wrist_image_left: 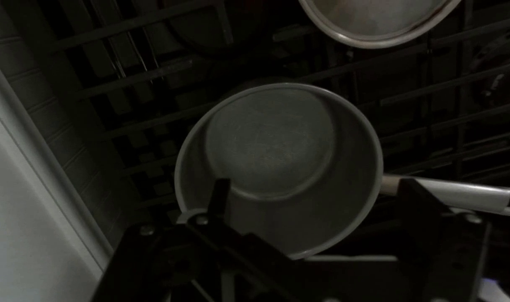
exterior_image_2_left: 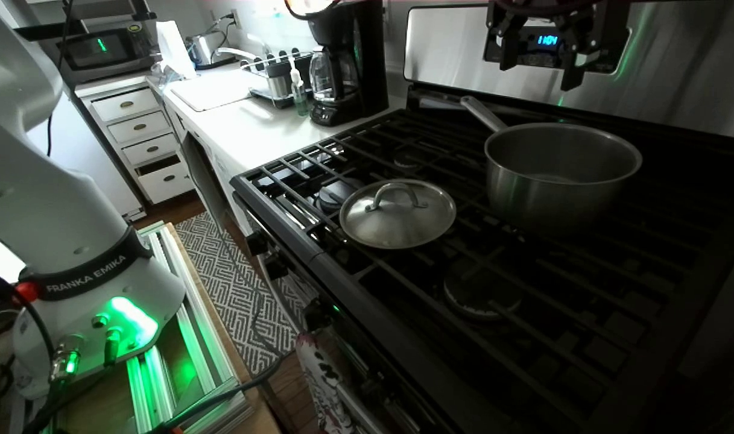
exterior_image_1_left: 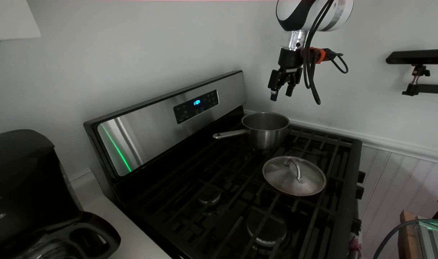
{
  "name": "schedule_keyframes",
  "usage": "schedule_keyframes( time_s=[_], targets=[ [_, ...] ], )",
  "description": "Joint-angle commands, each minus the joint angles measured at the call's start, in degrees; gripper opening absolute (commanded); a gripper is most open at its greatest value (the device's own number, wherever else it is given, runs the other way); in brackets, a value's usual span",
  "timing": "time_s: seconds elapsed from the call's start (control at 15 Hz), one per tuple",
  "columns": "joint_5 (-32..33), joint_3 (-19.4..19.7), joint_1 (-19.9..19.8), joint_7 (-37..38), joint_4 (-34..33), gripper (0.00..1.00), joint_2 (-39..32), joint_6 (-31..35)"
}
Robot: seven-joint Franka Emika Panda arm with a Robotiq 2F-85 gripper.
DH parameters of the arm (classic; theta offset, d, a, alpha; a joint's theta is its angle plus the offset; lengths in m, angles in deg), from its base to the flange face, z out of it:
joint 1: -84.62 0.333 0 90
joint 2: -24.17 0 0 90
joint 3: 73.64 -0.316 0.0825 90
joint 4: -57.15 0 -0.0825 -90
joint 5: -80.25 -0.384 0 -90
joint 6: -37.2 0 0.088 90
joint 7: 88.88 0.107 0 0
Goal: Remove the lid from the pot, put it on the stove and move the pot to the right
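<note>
Pot (exterior_image_1_left: 265, 136) below our jaws, lid (exterior_image_1_left: 285, 180) also below but farther from them, both on the stove (exterior_image_1_left: 226, 169), our jaws apart.

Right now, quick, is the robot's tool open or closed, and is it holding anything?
Tool: open, holding nothing, hanging clear of the pot.

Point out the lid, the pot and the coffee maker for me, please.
Lid (exterior_image_2_left: 398, 220), in an exterior view: the point lies on its domed metal top.
Pot (exterior_image_1_left: 265, 137), in an exterior view: on its outer wall.
Coffee maker (exterior_image_2_left: 368, 63), in an exterior view: on its black body.
</note>
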Motion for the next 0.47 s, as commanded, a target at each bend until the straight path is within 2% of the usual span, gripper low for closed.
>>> schedule_keyframes(
  time_s=[0.0, 0.4],
  targets=[
    [-0.1, 1.6, 1.6, 0.3, 0.5, 1.00, 0.3, 0.1],
    [-0.1, 1.8, 1.8, 0.6, 1.4, 1.00, 1.0, 0.5]
  ],
)
